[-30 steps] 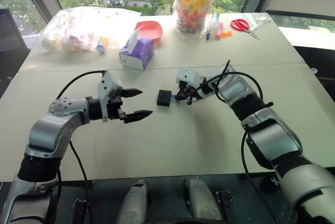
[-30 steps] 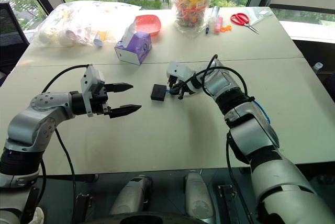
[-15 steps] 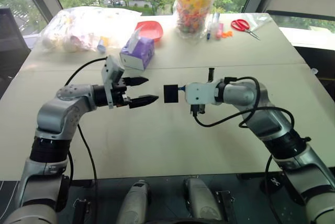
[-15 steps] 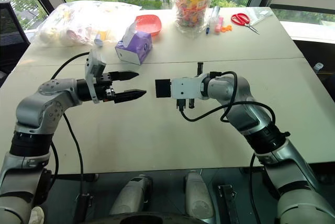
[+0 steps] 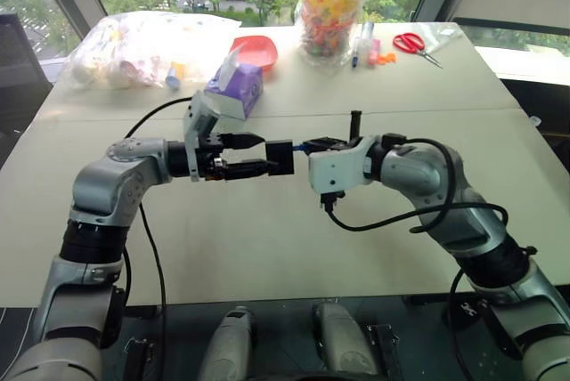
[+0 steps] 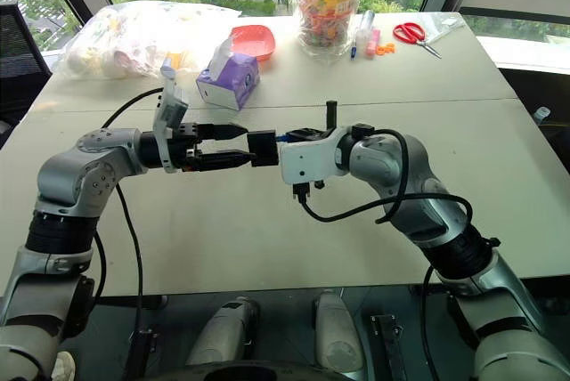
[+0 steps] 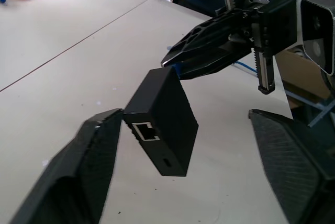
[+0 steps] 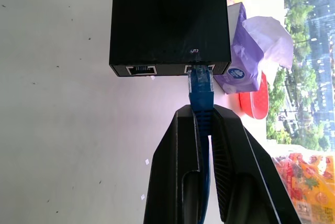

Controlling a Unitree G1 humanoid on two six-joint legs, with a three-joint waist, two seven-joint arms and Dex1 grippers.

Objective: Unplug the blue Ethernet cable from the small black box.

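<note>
The small matte black rectangular box (image 5: 281, 157) has risen off the pale worktop (image 5: 267, 239). It now hangs between both tools. The right tool (image 8: 205, 122) is clamped on the thin bright-blue Ethernet cable (image 8: 199, 89), still plugged in. The left tool (image 7: 183, 130), narrower than before, straddles the box, jaws parted.

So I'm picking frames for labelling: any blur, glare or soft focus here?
Right wrist view: small black box and blue Ethernet cable crisp, table glaring white. Left wrist view: left claw's fingers soft. Left eye view: sharp, windows bright.
</note>
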